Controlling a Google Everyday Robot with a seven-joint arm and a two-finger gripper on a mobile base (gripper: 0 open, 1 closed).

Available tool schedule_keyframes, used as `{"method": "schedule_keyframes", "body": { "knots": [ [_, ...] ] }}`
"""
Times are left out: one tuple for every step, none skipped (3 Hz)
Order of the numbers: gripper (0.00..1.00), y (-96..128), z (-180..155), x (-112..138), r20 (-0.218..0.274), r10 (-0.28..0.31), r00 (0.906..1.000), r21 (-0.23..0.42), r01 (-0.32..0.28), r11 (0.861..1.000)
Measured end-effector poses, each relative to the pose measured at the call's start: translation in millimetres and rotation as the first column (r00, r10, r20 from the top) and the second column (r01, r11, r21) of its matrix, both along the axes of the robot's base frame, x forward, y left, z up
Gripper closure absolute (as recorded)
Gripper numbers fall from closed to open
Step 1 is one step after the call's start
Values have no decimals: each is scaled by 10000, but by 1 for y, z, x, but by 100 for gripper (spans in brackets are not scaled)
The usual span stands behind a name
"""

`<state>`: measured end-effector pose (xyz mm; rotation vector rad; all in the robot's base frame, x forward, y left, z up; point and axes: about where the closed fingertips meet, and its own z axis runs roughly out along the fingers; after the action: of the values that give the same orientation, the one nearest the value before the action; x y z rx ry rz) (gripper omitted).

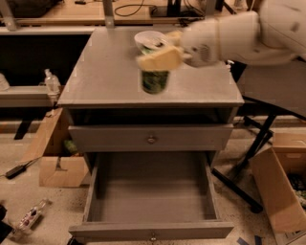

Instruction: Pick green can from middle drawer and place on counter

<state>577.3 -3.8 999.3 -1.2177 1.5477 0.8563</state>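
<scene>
The gripper (156, 63) is up over the desk (105, 72), in front of the white bowl (148, 38) that sits near the back edge. Its pale yellow fingers (161, 58) are clamped on the top of the green can (154, 81), which hangs upright below them with its mottled label facing the camera. The can is over the middle of the grey desk top, nearer the front than the bowl and just apart from it. Whether its base touches the surface cannot be told. The white arm (239, 36) reaches in from the upper right, across the right rear corner of the desk.

Below the top, the upper drawer (150, 139) is closed, with a small round knob (151, 139) at its centre. The middle drawer (150, 198) under it is pulled far out toward the camera, its bare grey floor and side walls in view.

On the floor to the left stands an open cardboard box (60, 165), with a small bottle (31, 215) lying nearer the camera. Another cardboard box (279, 191) sits on the right, beside the black legs of a stand (256, 148). Behind the desk runs a light wooden tabletop (138, 10) with dark cables on it.
</scene>
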Motion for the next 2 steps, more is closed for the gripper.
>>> {"method": "schedule_keyframes", "body": {
  "knots": [
    [100,39,50,41,991,-158,9950,482,111,9988],
    [100,92,45,91,1242,-150,9921,741,58,9972]
  ]
}}
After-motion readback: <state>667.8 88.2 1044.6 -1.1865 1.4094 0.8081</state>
